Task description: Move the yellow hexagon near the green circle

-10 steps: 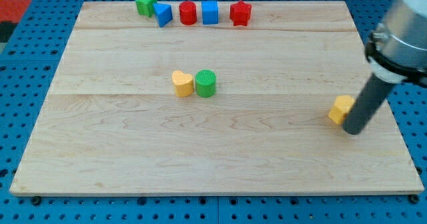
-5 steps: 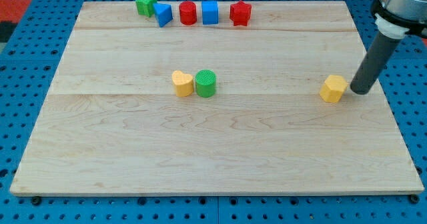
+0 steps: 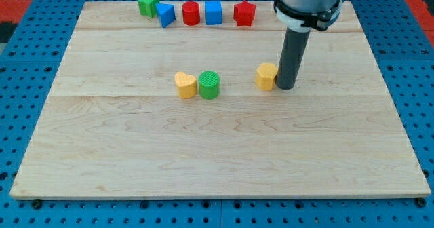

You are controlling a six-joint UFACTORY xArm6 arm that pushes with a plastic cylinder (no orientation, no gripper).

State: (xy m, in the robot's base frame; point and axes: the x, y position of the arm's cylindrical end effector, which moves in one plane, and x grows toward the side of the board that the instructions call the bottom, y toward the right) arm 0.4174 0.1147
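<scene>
The yellow hexagon [image 3: 266, 76] lies on the wooden board, right of centre. My tip [image 3: 285, 87] touches its right side. The green circle [image 3: 209, 85] stands near the board's centre, some way to the hexagon's left. A yellow heart [image 3: 184, 85] sits against the green circle's left side.
Along the view's top edge of the board [image 3: 217, 153] stand a green star [image 3: 147, 3], a blue triangle [image 3: 165, 14], a red circle [image 3: 191, 13], a blue square [image 3: 213, 13] and a red star [image 3: 244, 13].
My tip has swept from the board's right side toward the centre, pushing the yellow hexagon left and slightly up the view. The other blocks have not moved.
</scene>
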